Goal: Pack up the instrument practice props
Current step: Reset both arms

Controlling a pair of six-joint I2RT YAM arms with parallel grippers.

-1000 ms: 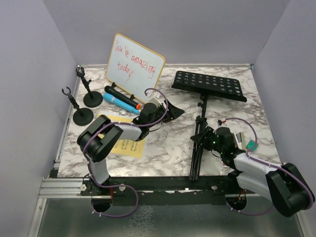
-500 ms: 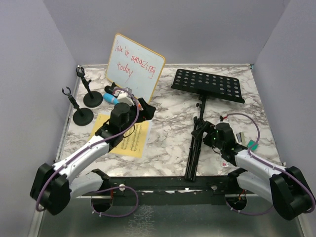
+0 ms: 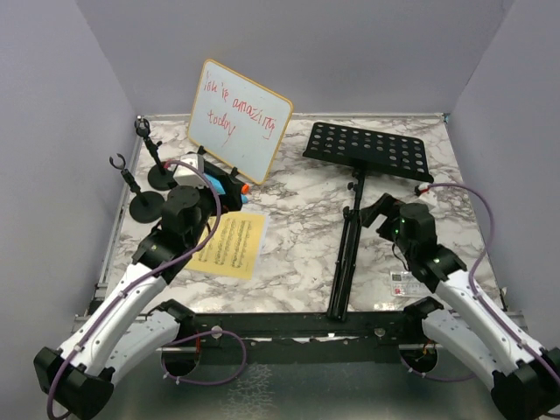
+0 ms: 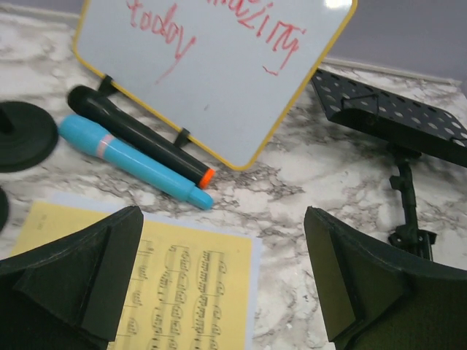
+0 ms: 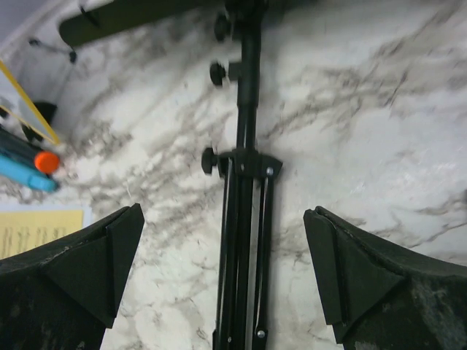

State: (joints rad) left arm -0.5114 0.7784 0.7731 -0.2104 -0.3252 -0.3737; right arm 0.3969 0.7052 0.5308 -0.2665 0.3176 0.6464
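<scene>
Left gripper [image 4: 221, 219], right gripper [image 5: 222, 213] wide, empty; black microphone [image 4: 139, 137] diagonal, orange tip seemingly rightward.

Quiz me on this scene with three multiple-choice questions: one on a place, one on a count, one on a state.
1. Where do the black microphone and blue microphone lie?
A) along the whiteboard's lower edge
B) on the yellow sheet
C) under the music stand
2. How many round-based mic holders are there?
A) one
B) two
C) four
3. The right claw is:
A) shut on the stand's pole
B) shut on a microphone
C) open, holding nothing
Answers: 1 A, both lie beside the board's frame; 2 B, two black round bases show; 3 C, its fingers stand wide apart.
</scene>
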